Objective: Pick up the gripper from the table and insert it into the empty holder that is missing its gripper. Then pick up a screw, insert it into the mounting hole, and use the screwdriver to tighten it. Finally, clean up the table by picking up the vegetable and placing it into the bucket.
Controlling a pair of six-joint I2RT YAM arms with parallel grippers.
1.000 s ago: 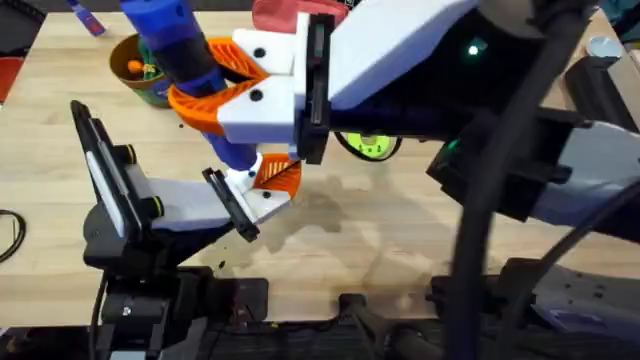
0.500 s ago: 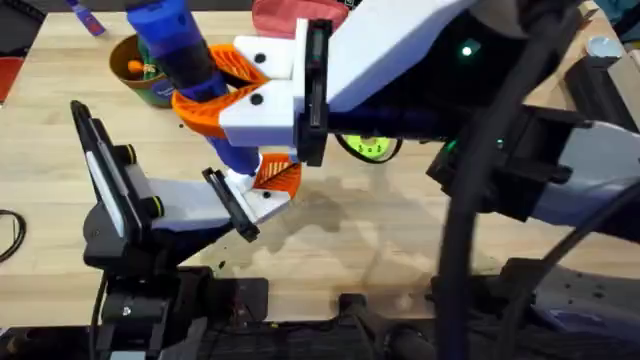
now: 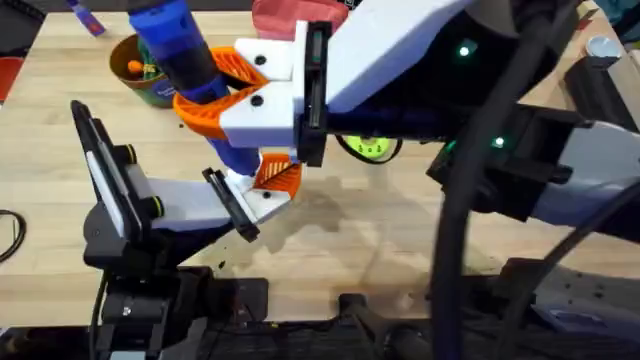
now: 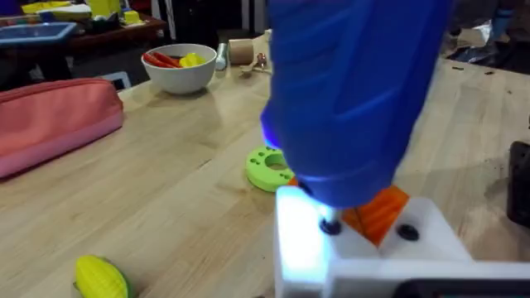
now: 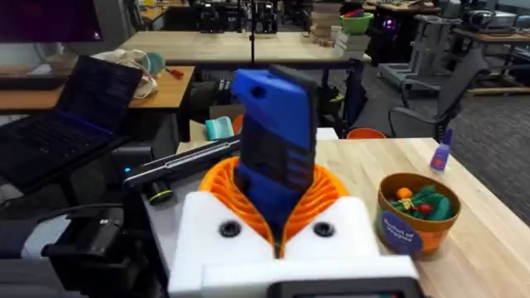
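The right hand (image 3: 215,95) pinches the blue screwdriver (image 3: 180,50), its tip on the holder (image 4: 348,248), apparently tightening the screw; next, bin the corn (image 4: 101,277).

Pale wood-grain table (image 3: 400,215) with a matt finish; a smooth, slightly glossy blue plastic screwdriver (image 5: 273,165); ribbed orange plastic pads (image 3: 205,105) on matt white plastic mounts; beside the screwdriver, a pink cloth pouch (image 4: 50,124).
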